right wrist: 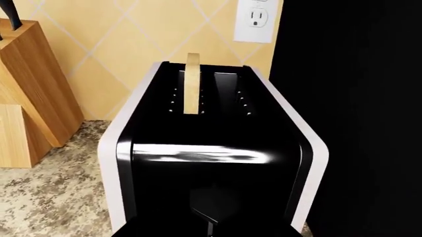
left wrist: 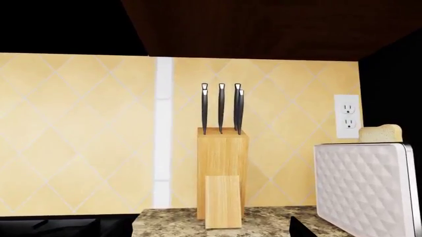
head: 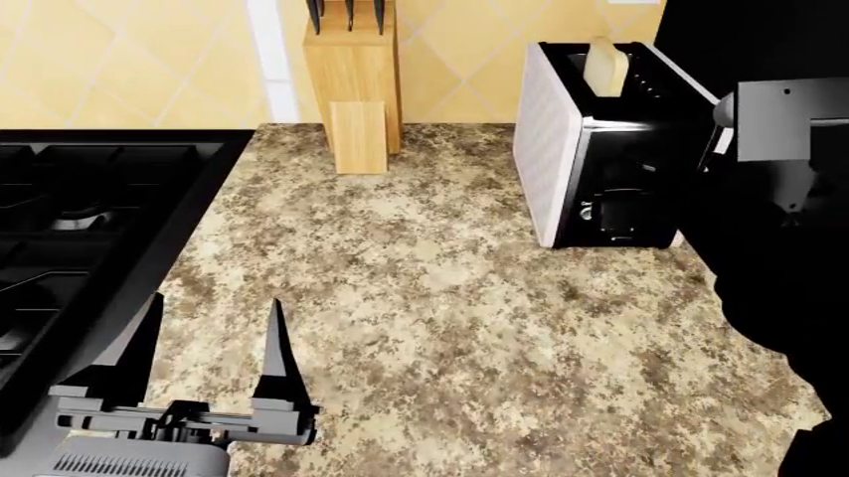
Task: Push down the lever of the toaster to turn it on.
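Observation:
The toaster [head: 551, 139] stands at the back right of the counter, with white quilted sides and a glossy black end panel and top. A bread slice [head: 605, 65] stands in one slot. The lever [right wrist: 212, 206], a dark tab above a thin pale slot track, sits low on the end panel, and in the head view [head: 619, 202] beside a small silver dial. The right wrist view looks down on the toaster [right wrist: 112, 163] from close above. My right arm [head: 782, 119] hangs just right of the toaster, its fingers lost in black. My left gripper [head: 210, 348] is open and empty at the front left.
A wooden knife block [head: 352, 79] stands against the tiled wall, left of the toaster. A black stove [head: 80, 229] fills the left side. A wall outlet [right wrist: 256, 19] is behind the toaster. Speckled granite counter [head: 438, 328] lies between my grippers.

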